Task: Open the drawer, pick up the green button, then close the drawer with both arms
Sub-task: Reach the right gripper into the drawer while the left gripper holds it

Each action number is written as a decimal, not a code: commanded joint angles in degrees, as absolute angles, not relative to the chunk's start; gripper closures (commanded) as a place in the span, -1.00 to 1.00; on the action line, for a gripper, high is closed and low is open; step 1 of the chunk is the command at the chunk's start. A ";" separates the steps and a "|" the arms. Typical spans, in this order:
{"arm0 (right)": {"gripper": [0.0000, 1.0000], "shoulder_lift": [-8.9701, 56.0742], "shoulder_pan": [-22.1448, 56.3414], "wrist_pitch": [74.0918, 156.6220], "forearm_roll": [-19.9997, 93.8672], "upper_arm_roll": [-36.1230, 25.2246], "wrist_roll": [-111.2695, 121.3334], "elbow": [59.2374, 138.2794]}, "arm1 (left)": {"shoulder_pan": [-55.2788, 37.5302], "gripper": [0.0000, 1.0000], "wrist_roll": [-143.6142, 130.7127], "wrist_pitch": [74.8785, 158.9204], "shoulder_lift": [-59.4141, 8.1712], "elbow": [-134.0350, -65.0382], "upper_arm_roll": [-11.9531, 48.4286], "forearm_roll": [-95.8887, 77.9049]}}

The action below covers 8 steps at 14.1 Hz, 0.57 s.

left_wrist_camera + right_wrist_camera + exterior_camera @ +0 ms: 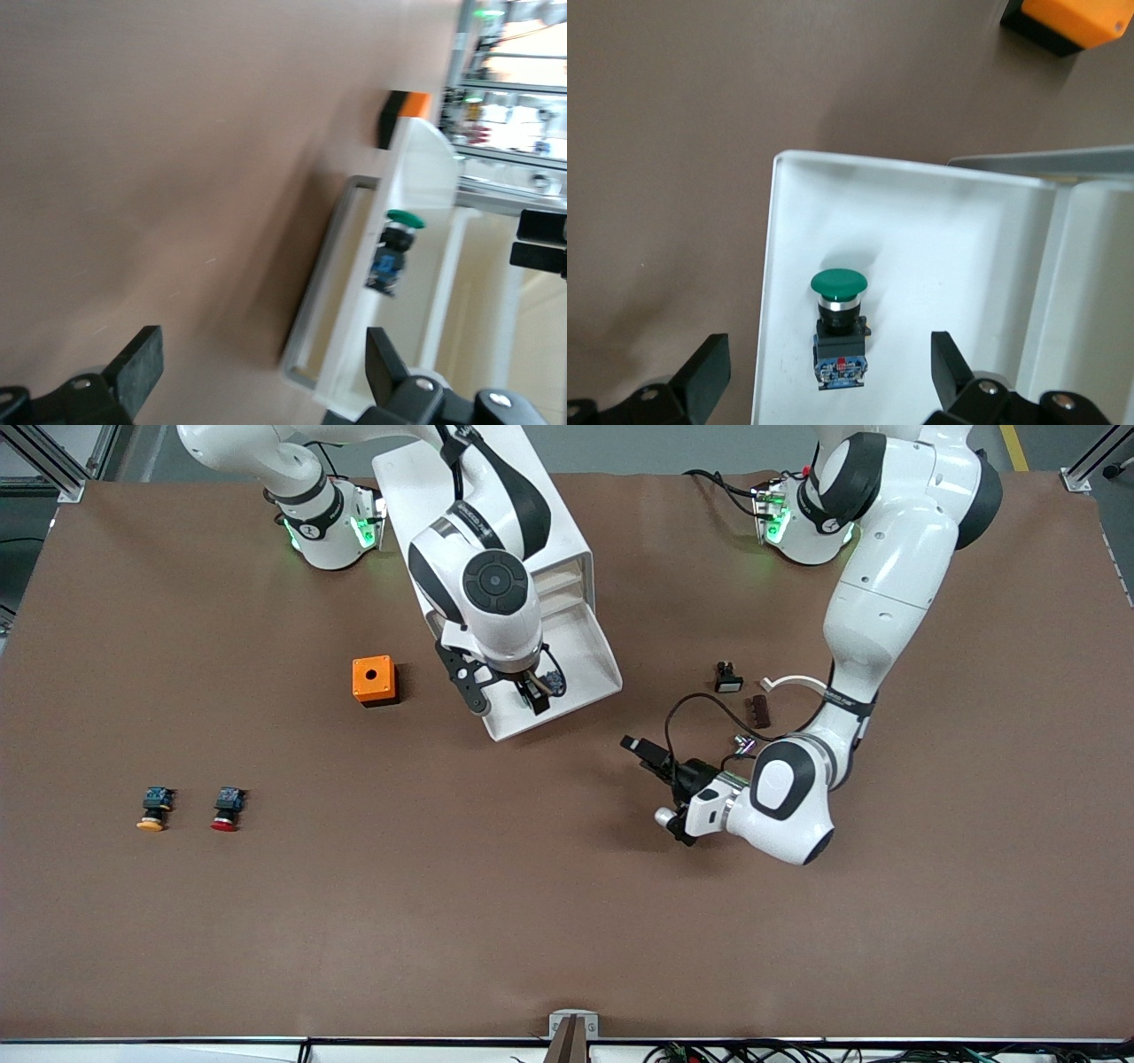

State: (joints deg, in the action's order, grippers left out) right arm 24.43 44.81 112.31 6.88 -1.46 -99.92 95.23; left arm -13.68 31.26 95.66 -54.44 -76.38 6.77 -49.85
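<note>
- The drawer (567, 682), lowest in the white cabinet (496, 540), stands pulled out toward the front camera, so the opening looks done and the step in hand is taking the button.
- The button (839, 329) lies on its side on the drawer floor, green cap pointing toward the side wall by the orange box, close to the drawer's front wall and apart from the side walls.
- The right gripper (505, 691) hangs over the open drawer with its fingers spread wide and nothing between them; in the right wrist view the button sits about midway between the two fingers (700, 376).
- To do it well, I'd come straight down and close across the black body just below the cap (the cap is rounded and likely to slip), keeping the fingertips clear of the drawer's front wall.
- How high the right gripper is above the drawer floor I can't quite judge from here, so a slow descent seems wise.
- The left gripper (651, 757), in motion, is low over the brown table (567, 921) beside the drawer, toward the left arm's end, fingers released and empty; it looks well placed to push the drawer shut afterwards.
- The red-capped button (227, 810) and the yellow-capped one (155, 809) lie well apart on the table, and the orange box (374, 680) sits beside the drawer; none need touching.
</note>
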 commanded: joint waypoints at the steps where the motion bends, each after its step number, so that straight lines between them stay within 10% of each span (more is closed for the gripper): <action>1: -1.00 26.53 46.75 114.34 9.05 -2.20 -100.81 94.92 | -14.59 -1.00 28.66 95.54 -51.78 -76.55 3.00 -44.32; 8: -1.00 29.96 48.33 115.58 9.14 -2.20 -100.72 94.83 | -17.30 -1.00 12.79 99.04 -45.72 -76.20 0.70 -25.00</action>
